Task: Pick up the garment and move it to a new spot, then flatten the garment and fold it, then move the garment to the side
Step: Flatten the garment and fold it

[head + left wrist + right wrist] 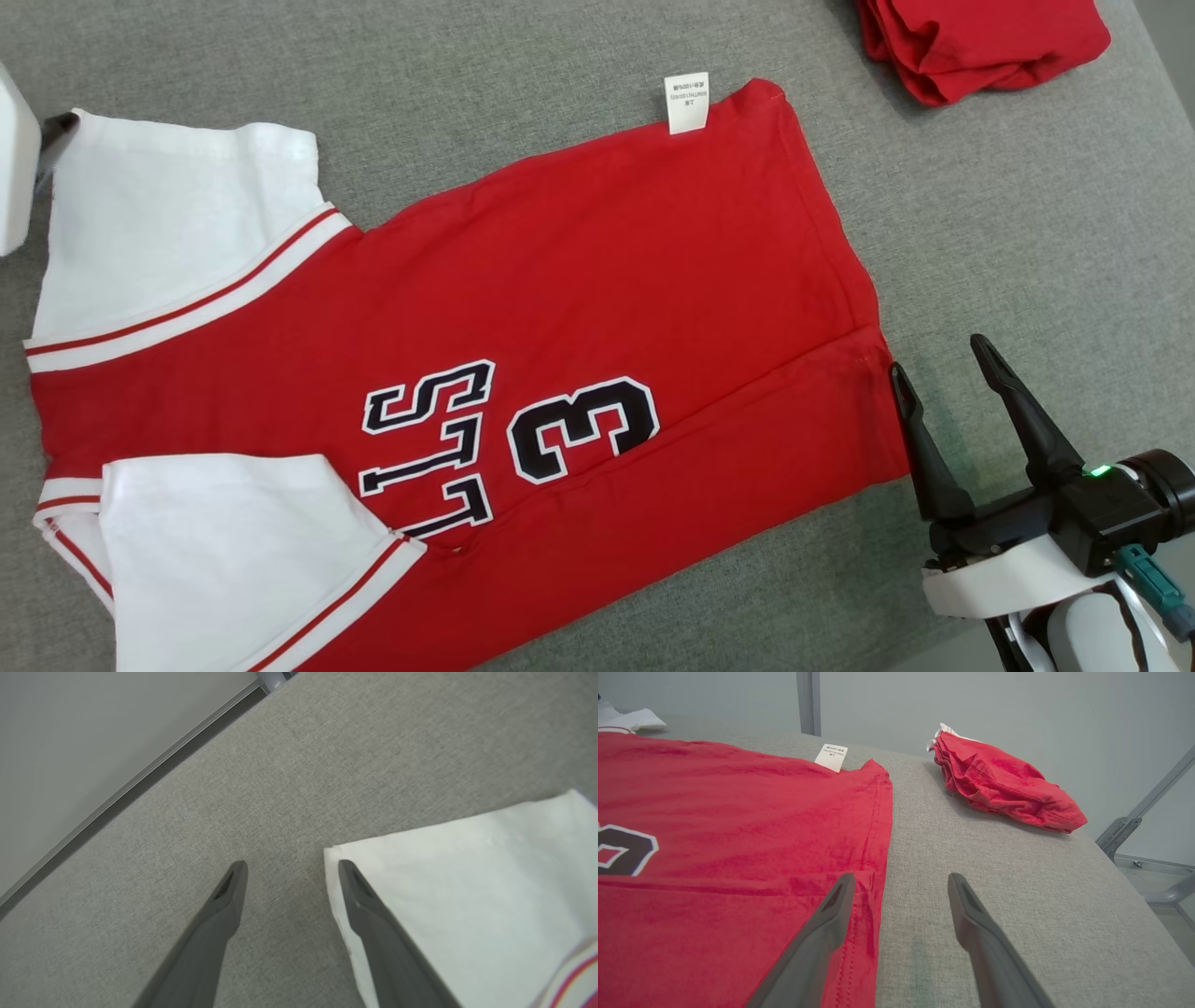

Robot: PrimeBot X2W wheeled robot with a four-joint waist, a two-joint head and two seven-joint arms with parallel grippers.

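We find the right gripper (pixel 937 355) spread and empty astride the hem (pixel 873 327) of the jersey (pixel 607 280), which lies flat on the table (pixel 1027 233). The left gripper (pixel 292 863), likewise spread, straddles a sleeve (pixel 467 882) corner. We judge the cloth light and limp, best pinched at these edges.

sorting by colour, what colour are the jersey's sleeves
White sleeves with red stripes; clearest in the head view.

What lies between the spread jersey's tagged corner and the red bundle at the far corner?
Only bare grey surface separates the jersey from the red bundle; the right wrist view shows that stretch plainly, and the head view agrees.
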